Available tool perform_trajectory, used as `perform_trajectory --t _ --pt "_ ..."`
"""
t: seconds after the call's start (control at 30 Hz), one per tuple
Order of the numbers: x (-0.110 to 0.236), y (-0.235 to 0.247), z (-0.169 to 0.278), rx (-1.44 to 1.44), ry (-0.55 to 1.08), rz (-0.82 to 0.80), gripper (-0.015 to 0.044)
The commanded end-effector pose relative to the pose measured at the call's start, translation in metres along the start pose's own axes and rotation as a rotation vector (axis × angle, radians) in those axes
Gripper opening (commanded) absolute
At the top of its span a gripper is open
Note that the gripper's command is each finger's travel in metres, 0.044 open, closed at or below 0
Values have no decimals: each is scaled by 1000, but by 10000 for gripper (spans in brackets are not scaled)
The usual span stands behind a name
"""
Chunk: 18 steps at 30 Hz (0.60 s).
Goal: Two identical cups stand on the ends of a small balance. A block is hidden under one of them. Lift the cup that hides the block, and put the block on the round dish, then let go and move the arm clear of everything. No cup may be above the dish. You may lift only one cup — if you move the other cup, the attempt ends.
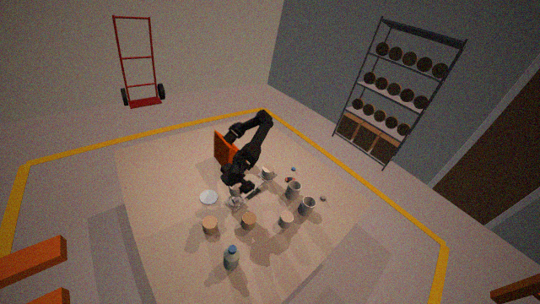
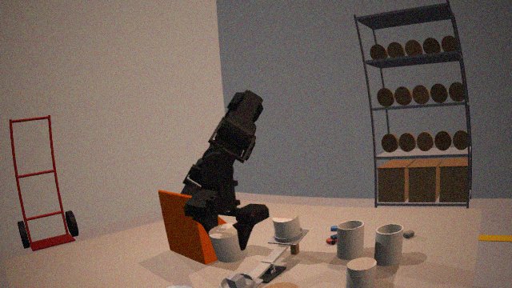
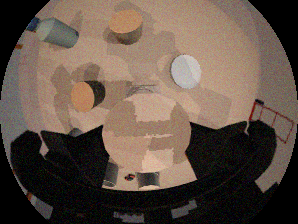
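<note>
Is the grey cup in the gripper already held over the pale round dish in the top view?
No: the grey cup in the gripper sits to the right of the pale round dish, with bare floor showing between them.

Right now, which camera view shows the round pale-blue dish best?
The wrist view: the round pale-blue dish lies whole and unobstructed above the black gripper. The top view shows it smaller. In the exterior view only a sliver shows at the bottom edge.

Mid-frame, the tan floor [image 1: 160, 177] carries a round dish [image 1: 208, 197], a balance [image 2: 276, 254], cylinders [image 1: 209, 224] and a bottle [image 1: 231, 257].
</note>
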<state>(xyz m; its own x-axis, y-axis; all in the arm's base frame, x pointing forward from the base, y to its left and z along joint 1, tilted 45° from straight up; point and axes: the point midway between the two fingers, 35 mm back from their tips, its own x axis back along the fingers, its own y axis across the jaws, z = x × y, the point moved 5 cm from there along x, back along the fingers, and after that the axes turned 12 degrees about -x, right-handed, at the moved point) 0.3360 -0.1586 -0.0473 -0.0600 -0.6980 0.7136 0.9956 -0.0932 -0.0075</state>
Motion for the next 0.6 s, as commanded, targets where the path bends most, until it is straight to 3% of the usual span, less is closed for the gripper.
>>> perform_trajectory --t 0.0,0.57 --pt "-1 0 0 -1 0 0 0" --pt "-1 -4 -6 -2 -3 -1 0"
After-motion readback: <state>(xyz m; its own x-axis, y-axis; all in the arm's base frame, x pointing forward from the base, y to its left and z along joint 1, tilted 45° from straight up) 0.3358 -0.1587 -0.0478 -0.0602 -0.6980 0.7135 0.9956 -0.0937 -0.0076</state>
